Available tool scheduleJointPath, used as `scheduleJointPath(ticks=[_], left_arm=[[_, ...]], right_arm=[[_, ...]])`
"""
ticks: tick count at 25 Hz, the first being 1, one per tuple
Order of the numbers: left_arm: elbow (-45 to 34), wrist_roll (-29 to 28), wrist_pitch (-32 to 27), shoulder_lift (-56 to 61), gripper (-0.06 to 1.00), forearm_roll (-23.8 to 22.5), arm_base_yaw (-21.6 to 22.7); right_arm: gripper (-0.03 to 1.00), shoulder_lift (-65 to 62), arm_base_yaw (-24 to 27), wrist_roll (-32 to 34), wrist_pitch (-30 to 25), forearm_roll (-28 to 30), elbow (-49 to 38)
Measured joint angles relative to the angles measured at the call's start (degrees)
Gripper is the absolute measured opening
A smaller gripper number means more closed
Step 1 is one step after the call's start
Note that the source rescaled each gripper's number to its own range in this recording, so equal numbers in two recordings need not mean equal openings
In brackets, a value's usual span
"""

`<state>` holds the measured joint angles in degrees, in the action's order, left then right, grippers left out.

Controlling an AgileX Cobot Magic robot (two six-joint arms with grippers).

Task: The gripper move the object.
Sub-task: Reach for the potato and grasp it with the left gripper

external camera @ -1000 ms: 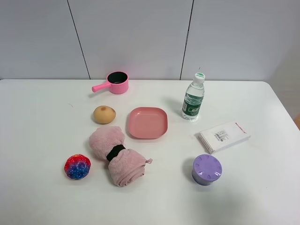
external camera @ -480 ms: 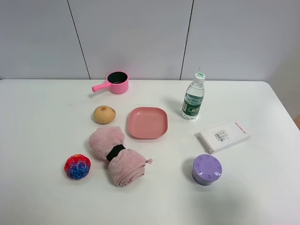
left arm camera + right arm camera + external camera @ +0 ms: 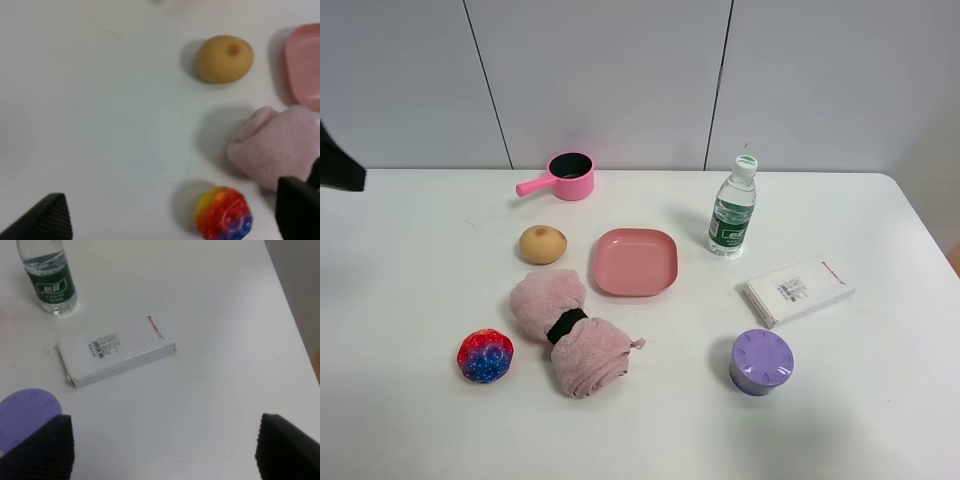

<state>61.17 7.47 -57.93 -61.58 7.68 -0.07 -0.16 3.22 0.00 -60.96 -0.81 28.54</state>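
Currently the left pincer (image 3: pixel 173 216) is hanging wide open, well apart from the object (image 3: pixel 224 58). Closing off-centre could be sending it rolling into the pink towel (image 3: pixel 280 150).

left arm (image 3: pixel 338 172) just a dark blur cut by the high view's edge; left pincer (image 3: pixel 171 215) and right pincer (image 3: pixel 164 446) show only fingertips; plate (image 3: pixel 305 65), towel (image 3: pixel 280 147), purple lid (image 3: pixel 22 415), bottle (image 3: pixel 47 280) cropped; box (image 3: pixel 115 357) print unreadable

Box (image 3: pixel 116 357) lettering, bottle (image 3: pixel 50 280) label: unreadable
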Motion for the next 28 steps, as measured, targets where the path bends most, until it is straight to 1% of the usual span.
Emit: scheduleJointPath(ticks=[3, 6, 9, 12, 15, 19, 20, 22, 26, 28], left_arm=[[4.6, 4.2, 0.4, -9.7, 0.92, 4.4, -0.6], [9.3, 8.0, 0.4, -17.9, 0.92, 5.1, -2.8], [13.0, 10.2, 0.8, -24.3, 0.92, 4.9, -5.0], [15.4, 10.7, 4.2, -29.0, 0.92, 4.6, -6.6], [15.8, 10.7, 9.2, -32.0, 0.92, 4.6, -8.6], [15.8, 10.7, 13.1, -34.9, 0.92, 4.7, -12.2], [15.8, 10.7, 14.3, -36.4, 0.92, 4.4, -13.9], [15.9, 10.6, 15.2, -38.1, 0.92, 2.8, -15.7], [15.9, 8.8, 16.0, -42.2, 0.92, -2.0, -18.2], [15.9, 8.4, 16.7, -44.0, 0.92, -3.7, -18.6]], right_arm=[[1.0, 0.0, 0.0, 0.0, 0.0, 0.0, 0.0], [1.0, 0.0, 0.0, 0.0, 0.0, 0.0, 0.0], [1.0, 0.0, 0.0, 0.0, 0.0, 0.0, 0.0], [1.0, 0.0, 0.0, 0.0, 0.0, 0.0, 0.0], [1.0, 0.0, 0.0, 0.0, 0.0, 0.0, 0.0], [1.0, 0.0, 0.0, 0.0, 0.0, 0.0, 0.0], [1.0, 0.0, 0.0, 0.0, 0.0, 0.0, 0.0], [1.0, 0.0, 0.0, 0.0, 0.0, 0.0, 0.0], [1.0, 0.0, 0.0, 0.0, 0.0, 0.0, 0.0], [1.0, 0.0, 0.0, 0.0, 0.0, 0.0, 0.0]])
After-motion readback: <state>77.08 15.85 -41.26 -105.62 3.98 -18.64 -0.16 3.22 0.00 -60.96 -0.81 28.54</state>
